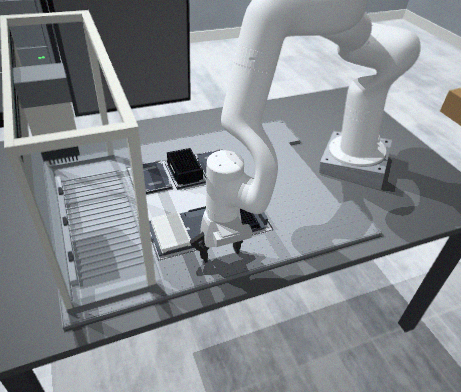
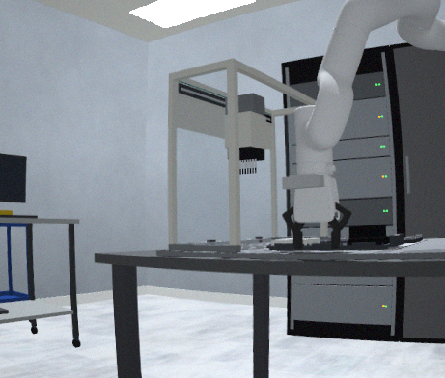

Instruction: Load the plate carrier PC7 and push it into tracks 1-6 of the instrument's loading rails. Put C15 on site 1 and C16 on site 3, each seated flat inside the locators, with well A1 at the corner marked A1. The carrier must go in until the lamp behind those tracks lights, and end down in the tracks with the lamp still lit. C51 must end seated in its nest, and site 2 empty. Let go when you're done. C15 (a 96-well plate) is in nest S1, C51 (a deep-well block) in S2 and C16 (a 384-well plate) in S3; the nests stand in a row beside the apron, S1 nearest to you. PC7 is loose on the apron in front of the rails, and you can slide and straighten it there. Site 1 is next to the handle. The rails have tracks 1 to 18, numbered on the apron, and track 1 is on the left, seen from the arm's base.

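Open gripper (image 1: 221, 250) low over apron, S1 nest hidden, prob. beneath wrist

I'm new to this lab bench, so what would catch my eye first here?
The big white arm arcs over the table, its open end effector low beside a white plate. To the camera's left stands the tall cream instrument frame over its loading rails; a black deep-well block sits behind.

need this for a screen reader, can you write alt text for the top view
A white robot arm reaches down with its open gripper empty, just above the near end of a dark plate carrier on a grey table. A white-framed instrument with loading rails stands beside it; a black deep-well block sits behind.
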{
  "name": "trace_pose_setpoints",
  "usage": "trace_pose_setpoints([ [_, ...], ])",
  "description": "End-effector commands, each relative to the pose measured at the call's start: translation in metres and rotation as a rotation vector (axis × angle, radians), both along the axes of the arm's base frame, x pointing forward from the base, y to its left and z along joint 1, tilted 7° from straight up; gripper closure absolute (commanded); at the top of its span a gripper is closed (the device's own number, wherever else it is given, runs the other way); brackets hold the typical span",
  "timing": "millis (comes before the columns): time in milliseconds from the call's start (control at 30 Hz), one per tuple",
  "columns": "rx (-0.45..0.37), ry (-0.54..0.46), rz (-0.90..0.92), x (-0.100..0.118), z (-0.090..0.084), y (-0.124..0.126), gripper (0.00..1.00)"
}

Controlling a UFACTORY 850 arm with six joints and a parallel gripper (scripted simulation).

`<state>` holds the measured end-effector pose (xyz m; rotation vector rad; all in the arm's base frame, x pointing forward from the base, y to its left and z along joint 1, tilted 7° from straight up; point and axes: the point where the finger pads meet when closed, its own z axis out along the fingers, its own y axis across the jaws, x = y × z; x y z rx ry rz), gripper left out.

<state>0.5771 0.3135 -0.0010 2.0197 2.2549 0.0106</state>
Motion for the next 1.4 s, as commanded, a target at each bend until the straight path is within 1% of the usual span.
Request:
trace_pose_setpoints([
  [0,0.001,-0.002,0.0,0.001,0.001,0.002,0.0],
  [467,0.001,-0.002,0.0,0.0,0.0,0.011,0.0],
  [767,0.001,-0.002,0.0,0.0,0.0,0.011,0.0],
  [1367,0.001,-0.002,0.0,-0.003,0.027,0.013,0.0],
])
